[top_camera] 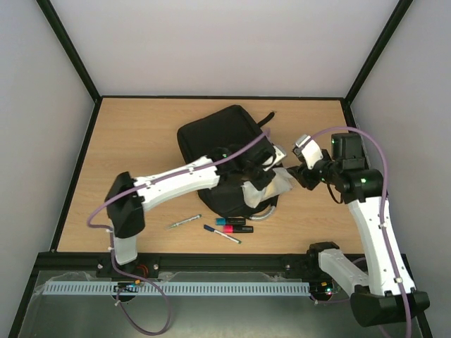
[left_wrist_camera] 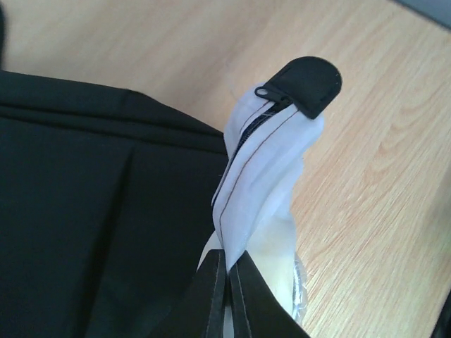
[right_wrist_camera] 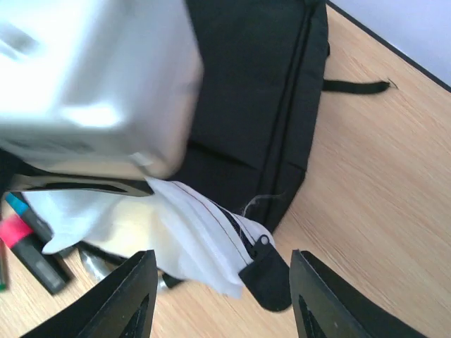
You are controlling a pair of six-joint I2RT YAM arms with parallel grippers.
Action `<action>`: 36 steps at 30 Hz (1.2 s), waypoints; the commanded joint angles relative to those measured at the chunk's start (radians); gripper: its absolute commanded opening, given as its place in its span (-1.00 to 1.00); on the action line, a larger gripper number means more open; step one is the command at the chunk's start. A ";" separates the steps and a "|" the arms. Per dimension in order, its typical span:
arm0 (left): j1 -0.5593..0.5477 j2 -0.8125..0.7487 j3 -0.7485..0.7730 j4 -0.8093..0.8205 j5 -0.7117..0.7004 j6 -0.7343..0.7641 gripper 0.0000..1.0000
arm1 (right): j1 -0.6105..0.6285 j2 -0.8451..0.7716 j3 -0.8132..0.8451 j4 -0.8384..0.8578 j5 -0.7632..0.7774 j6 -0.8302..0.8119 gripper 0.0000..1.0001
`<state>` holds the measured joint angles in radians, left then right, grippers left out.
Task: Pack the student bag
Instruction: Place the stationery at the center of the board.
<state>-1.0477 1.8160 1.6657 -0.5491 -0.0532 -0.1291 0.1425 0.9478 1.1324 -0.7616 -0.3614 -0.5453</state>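
One student bag [top_camera: 211, 134], one white pouch [top_camera: 280, 184], two highlighters [top_camera: 230, 222], two pens [top_camera: 184, 221].

Between the left gripper's [left_wrist_camera: 229, 259] black fingers [left_wrist_camera: 204, 303], the pouch [left_wrist_camera: 261, 176] is whitish-grey with a thin dark stitch line and black zip tab [left_wrist_camera: 308, 84]. Beside it the backpack [left_wrist_camera: 84, 211] is plain black, the table [left_wrist_camera: 380, 211] pale wood grain. Near the right gripper [right_wrist_camera: 223, 257], markers [right_wrist_camera: 21, 236] show teal and pink.

light wooden table [top_camera: 141, 141] boxed in by plain white walls [top_camera: 211, 42] with black edges.
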 commanded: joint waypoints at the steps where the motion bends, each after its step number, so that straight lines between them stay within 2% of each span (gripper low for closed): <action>1: -0.012 0.097 0.092 0.056 0.089 0.072 -0.95 | -0.026 -0.067 -0.009 -0.173 0.095 -0.105 0.06; 5: -0.014 0.173 0.109 0.074 0.182 0.137 -0.95 | -0.026 -0.098 -0.054 -0.227 0.118 -0.170 0.08; 9: -0.011 0.219 0.081 0.087 0.196 0.152 -0.95 | -0.027 -0.098 -0.123 -0.231 0.107 -0.245 0.16; 12: -0.013 0.231 0.054 0.112 0.232 0.124 -0.95 | -0.026 -0.079 -0.156 -0.237 0.082 -0.306 0.20; 19: -0.012 0.182 -0.031 0.255 0.418 0.013 -0.95 | -0.026 -0.052 -0.181 -0.280 0.044 -0.407 0.28; 20: -0.011 0.190 -0.030 0.258 0.427 0.002 -0.89 | -0.027 -0.059 -0.194 -0.285 0.038 -0.423 0.30; 23: -0.007 0.209 -0.028 0.246 0.414 -0.005 -0.51 | -0.026 -0.084 -0.243 -0.285 0.034 -0.480 0.40; 27: 0.015 0.182 -0.063 0.238 0.417 -0.026 -0.16 | -0.026 -0.077 -0.278 -0.317 0.019 -0.577 0.44; 33: 0.078 -0.002 -0.219 0.285 0.404 -0.080 0.26 | -0.026 0.034 -0.220 -0.287 -0.043 -0.610 0.55; 36: 0.132 -0.108 -0.312 0.314 0.394 -0.118 0.43 | -0.025 0.098 -0.179 -0.278 -0.079 -0.656 0.72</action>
<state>-0.9806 1.8694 1.4284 -0.2962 0.3439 -0.1879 0.1188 0.9810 0.8940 -1.0183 -0.3706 -1.1267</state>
